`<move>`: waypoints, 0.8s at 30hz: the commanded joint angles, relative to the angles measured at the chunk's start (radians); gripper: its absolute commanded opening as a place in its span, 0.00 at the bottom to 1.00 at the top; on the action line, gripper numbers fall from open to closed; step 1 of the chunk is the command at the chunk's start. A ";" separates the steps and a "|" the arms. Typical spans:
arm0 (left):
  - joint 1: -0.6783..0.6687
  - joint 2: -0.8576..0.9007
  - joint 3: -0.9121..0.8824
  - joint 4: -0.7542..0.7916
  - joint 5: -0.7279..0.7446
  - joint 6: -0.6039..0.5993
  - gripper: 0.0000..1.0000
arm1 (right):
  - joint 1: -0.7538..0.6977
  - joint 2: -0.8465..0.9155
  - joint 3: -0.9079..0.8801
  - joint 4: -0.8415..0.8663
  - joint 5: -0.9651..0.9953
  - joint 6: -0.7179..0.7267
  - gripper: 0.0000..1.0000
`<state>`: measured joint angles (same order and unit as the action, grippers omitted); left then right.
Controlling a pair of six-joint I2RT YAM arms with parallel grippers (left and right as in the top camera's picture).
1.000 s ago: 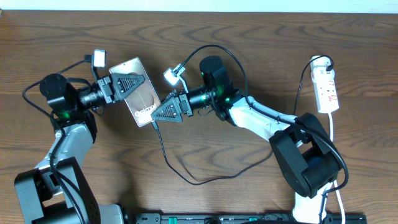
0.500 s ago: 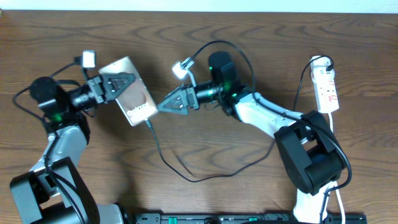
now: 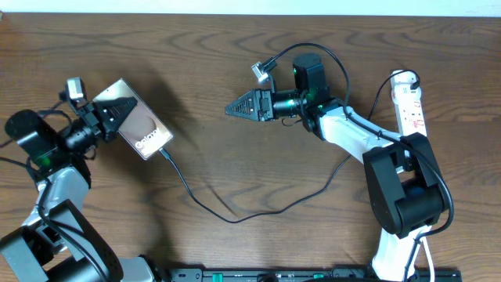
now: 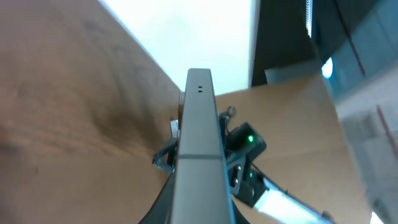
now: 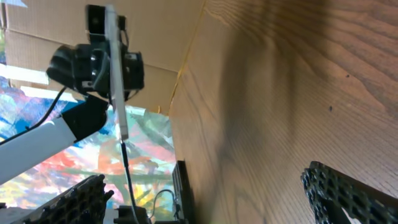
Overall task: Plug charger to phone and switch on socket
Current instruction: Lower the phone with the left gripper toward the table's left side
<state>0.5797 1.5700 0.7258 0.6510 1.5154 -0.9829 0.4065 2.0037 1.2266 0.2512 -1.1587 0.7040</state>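
Note:
The phone (image 3: 138, 129) is held off the table, tilted, in my left gripper (image 3: 117, 114), which is shut on its upper half. The charger (image 3: 227, 219), a thin black cable, meets the phone's lower end with its plug tip (image 3: 166, 153) and loops across the table. My right gripper (image 3: 235, 108) is open and empty, well to the right of the phone. The left wrist view shows the phone (image 4: 199, 143) edge-on between the jaws. The right wrist view shows the phone (image 5: 115, 74) edge-on far off, with the cable (image 5: 126, 168) hanging below it. The socket (image 3: 412, 110) lies at the far right.
The socket's white cord (image 3: 419, 168) runs down beside the right arm's base, and its round plug head (image 3: 403, 77) sits at the strip's top end. A black rail (image 3: 313, 276) lies along the front edge. Thicker robot cables arch over the right arm (image 3: 333, 59).
My left arm has carried the phone to the left with the cable trailing from it. My right gripper has drawn back to the right, away from the phone's lower end.

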 commanded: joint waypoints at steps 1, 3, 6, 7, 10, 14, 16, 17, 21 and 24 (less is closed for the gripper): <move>0.003 0.014 0.002 -0.159 -0.116 0.135 0.08 | -0.004 -0.005 0.015 -0.002 0.005 -0.006 0.99; 0.003 0.014 0.002 -0.294 -0.203 0.199 0.07 | -0.003 -0.005 0.015 -0.002 0.005 -0.006 0.99; 0.003 0.014 0.002 -0.488 -0.332 0.312 0.07 | -0.002 -0.005 0.015 -0.003 0.005 -0.006 0.99; 0.003 0.014 0.002 -0.537 -0.366 0.344 0.08 | -0.001 -0.005 0.015 -0.006 0.005 -0.010 0.99; 0.003 0.014 0.002 -0.707 -0.518 0.450 0.07 | -0.001 -0.005 0.015 -0.008 0.005 -0.014 0.99; 0.003 0.014 0.002 -0.898 -0.787 0.505 0.07 | -0.001 -0.005 0.015 -0.009 0.005 -0.022 0.99; 0.003 0.014 0.002 -0.945 -0.878 0.505 0.07 | 0.000 -0.005 0.015 -0.009 0.005 -0.025 0.99; 0.003 0.014 0.002 -0.959 -0.906 0.505 0.07 | 0.000 -0.005 0.015 -0.009 0.005 -0.025 0.99; 0.003 0.014 0.002 -0.972 -0.934 0.524 0.07 | 0.001 -0.005 0.015 -0.009 0.005 -0.029 0.99; 0.003 0.014 0.002 -0.972 -0.934 0.527 0.07 | 0.001 -0.005 0.015 -0.010 0.005 -0.029 0.99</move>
<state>0.5800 1.5845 0.7136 -0.3172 0.6243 -0.4892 0.4068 2.0037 1.2278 0.2436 -1.1507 0.6960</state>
